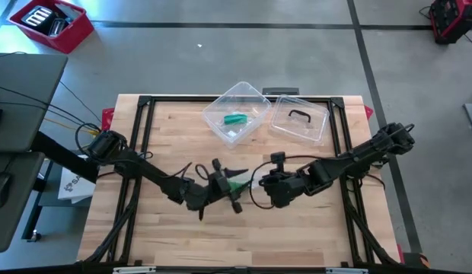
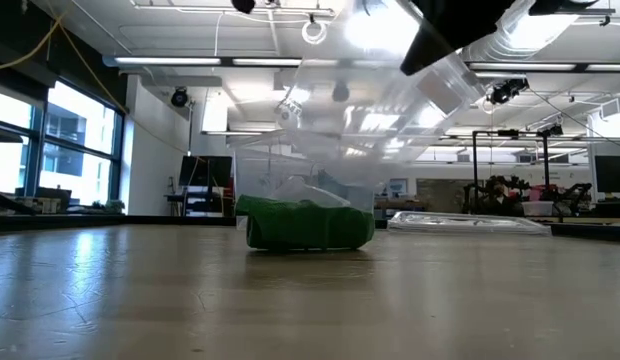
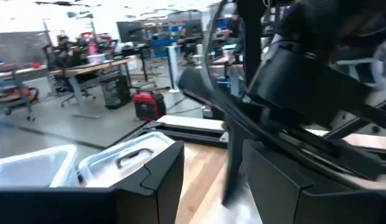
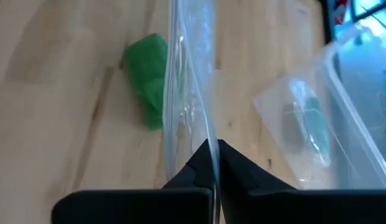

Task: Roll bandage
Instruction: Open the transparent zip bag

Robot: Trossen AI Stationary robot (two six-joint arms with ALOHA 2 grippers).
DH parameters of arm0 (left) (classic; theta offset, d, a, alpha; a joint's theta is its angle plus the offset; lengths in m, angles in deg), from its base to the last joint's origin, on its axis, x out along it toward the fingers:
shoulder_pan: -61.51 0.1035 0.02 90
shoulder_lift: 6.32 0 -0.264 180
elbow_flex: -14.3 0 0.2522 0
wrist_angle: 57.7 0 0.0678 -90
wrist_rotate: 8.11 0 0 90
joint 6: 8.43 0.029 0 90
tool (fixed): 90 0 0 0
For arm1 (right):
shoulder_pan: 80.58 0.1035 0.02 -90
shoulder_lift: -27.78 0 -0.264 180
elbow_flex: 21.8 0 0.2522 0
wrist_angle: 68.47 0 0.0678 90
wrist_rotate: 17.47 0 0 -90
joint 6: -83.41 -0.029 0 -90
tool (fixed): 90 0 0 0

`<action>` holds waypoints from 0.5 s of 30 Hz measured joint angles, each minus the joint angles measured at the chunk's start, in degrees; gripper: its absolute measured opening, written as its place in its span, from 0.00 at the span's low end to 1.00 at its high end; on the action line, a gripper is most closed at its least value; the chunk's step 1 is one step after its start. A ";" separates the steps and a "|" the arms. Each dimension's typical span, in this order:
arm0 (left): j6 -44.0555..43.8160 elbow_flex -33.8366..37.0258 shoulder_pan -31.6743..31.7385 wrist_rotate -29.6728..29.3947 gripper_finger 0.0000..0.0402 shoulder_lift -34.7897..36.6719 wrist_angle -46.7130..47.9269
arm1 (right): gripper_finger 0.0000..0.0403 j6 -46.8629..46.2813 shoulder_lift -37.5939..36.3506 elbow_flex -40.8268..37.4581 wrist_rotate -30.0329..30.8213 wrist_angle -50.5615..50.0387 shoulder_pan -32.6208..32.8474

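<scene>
High view shows you the wooden table (image 1: pixel 297 228) with both arms meeting near its middle. The green bandage (image 4: pixel 147 78) lies on the table just beside the clear plastic bag (image 4: pixel 192 93), its long axis roughly along the bag's edge. The right gripper (image 4: pixel 211 163) is clenched on that thin, glossy bag. The left gripper (image 1: pixel 221 185) is nearer to the bandage, its fingers released and holding nothing. The bandage looks soft and crumpled, a loose roll.

Bright ceiling strip lights (image 2: pixel 180 62) are glaring through the clear plastic bag (image 2: pixel 390 90), the left wrist view is blurring, and the pale wooden tabletop (image 1: pixel 297 228) is showing soft shadows.
</scene>
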 joint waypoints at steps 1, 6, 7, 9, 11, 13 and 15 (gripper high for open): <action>0.19 -0.04 0.80 1.74 0.39 0.11 0.17 | 0.00 0.49 0.24 0.00 -0.75 0.02 -0.14; -7.73 -4.56 5.80 14.66 0.39 0.09 16.00 | 0.00 1.29 1.16 0.00 -2.30 0.03 -1.29; -10.05 -5.84 6.66 16.73 0.39 -0.18 20.11 | 0.00 1.29 1.15 0.00 -2.29 0.04 -1.48; -12.38 -7.74 7.75 19.56 0.39 -0.36 26.39 | 0.00 1.27 1.12 0.00 -2.27 0.08 -1.88; -12.72 -8.40 8.10 21.77 0.39 -0.36 27.76 | 0.00 1.25 1.12 0.00 -2.27 0.02 -2.19; -11.84 -8.41 7.95 23.75 0.39 -0.19 27.22 | 0.00 1.25 1.09 0.00 -2.30 -0.26 -2.17; -10.00 -8.42 7.50 25.05 0.39 -0.10 26.74 | 0.00 1.27 1.09 0.00 -2.47 -0.59 -2.19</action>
